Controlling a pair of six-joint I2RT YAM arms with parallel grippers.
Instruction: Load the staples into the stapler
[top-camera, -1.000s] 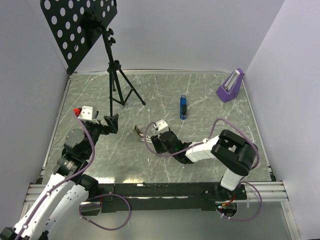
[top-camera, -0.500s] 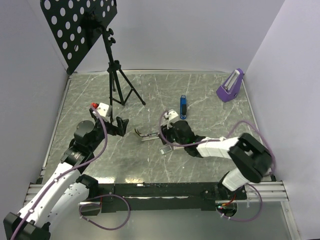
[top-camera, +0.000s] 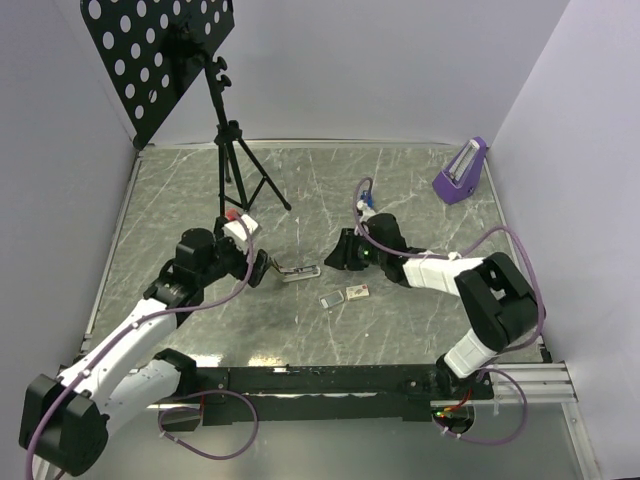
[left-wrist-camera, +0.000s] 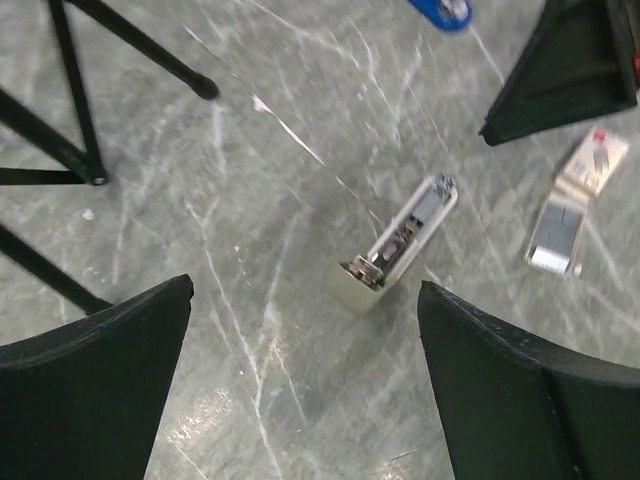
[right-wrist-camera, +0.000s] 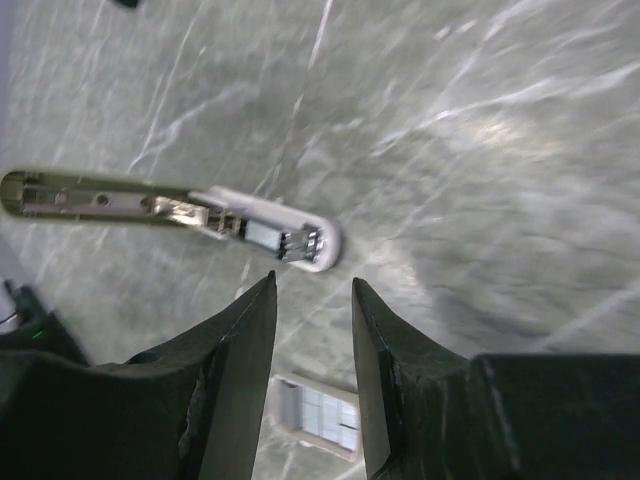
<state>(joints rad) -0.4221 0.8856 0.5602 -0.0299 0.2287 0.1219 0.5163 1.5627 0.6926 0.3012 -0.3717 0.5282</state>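
Staples sit on the surface (top-camera: 200, 190) just right of the opened stapler (top-camera: 297, 271): box (top-camera: 357, 292) and grey tray (top-camera: 331, 299) lie side by side (neither is touched). Left hand (top-camera: 262, 268) hovers at the stapler's left end, fingers spread wide, empty. Right hand (top-camera: 341, 254), just beyond the box, is narrowly parted, holding nothing.

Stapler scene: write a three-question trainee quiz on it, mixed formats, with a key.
1. Which is spread wider, the left gripper or the right gripper?
2. True or false: the stapler lies on the table, held by neither gripper.
3. The staples box lies: A) inside the stapler; B) on the table beside the grey tray; C) between the right gripper's fingers.
Key: 1 left gripper; 2 true; 3 B.
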